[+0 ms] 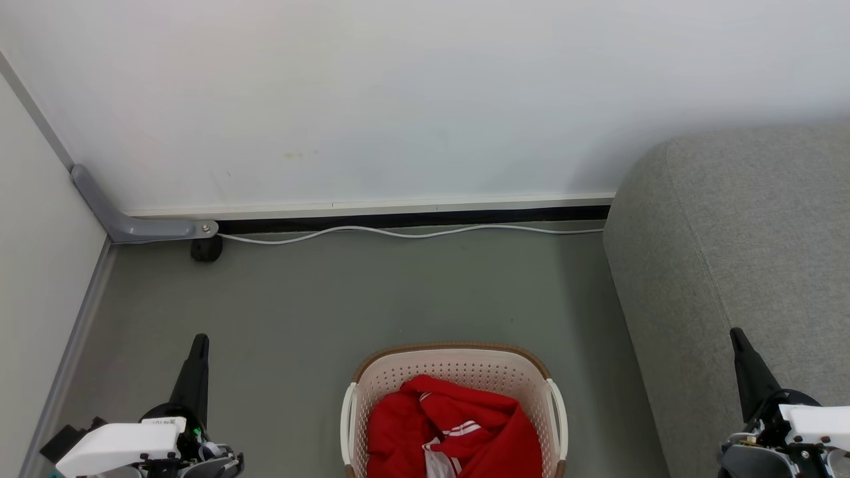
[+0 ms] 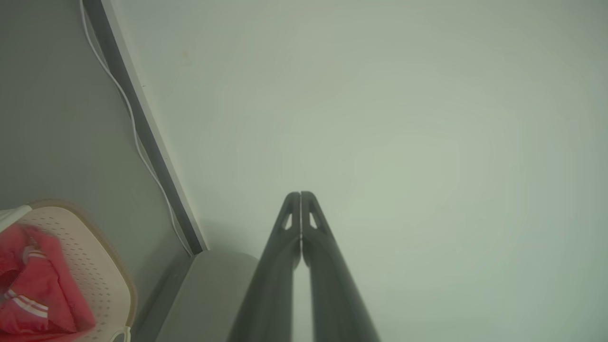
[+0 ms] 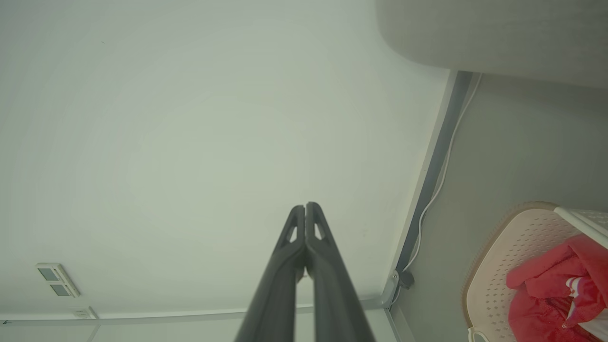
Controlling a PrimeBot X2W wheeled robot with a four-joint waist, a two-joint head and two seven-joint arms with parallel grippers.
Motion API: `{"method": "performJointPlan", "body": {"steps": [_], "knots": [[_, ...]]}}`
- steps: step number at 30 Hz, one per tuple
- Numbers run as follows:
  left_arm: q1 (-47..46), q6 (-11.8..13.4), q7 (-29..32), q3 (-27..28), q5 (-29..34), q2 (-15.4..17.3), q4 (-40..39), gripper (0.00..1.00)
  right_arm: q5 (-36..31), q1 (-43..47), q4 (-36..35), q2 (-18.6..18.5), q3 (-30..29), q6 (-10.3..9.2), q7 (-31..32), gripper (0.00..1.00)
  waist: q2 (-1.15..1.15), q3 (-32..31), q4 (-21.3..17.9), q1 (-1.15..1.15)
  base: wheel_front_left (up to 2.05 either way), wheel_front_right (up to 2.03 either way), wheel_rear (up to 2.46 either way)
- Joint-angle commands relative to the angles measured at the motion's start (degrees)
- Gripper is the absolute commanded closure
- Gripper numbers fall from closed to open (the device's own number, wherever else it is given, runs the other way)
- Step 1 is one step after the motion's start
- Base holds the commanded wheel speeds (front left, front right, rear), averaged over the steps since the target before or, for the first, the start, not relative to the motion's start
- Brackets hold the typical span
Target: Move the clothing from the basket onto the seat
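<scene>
Grey seat (image 1: 737, 265) at right, basket (image 1: 458, 372) on the floor (image 1: 332, 299) just beside it, red clothing (image 1: 458, 431) piled inside, left claw (image 2: 300, 195) and right claw (image 3: 305, 206) both pinched closed, empty, flanking the basket.

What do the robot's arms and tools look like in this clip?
Left tool and right tool each have two long, dark, tapering fingers with small triangular cutouts near the tips. Behind each sits a white housing over black and metal parts. The left housing bears a small printed label and a green light.
</scene>
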Motion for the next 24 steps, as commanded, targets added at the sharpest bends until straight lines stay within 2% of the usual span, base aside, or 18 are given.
{"method": "performJointPlan", "body": {"steps": [1, 24], "knots": [[-3.29, -0.43, 0.41, 1.86, -0.23, 0.88, -1.6, 1.0, 0.67, -2.07, -1.74, -0.61, 0.99, 0.25, 0.42, 1.0, 0.0, 0.0, 0.0, 0.0, 0.0, 0.0, 0.0], [-3.29, -0.43, 0.41, 1.86, -0.23, 0.88, -1.6, 1.0, 0.67, -2.07, -1.74, -0.61, 0.99, 0.25, 0.42, 1.0, 0.0, 0.0, 0.0, 0.0, 0.0, 0.0, 0.0]]}}
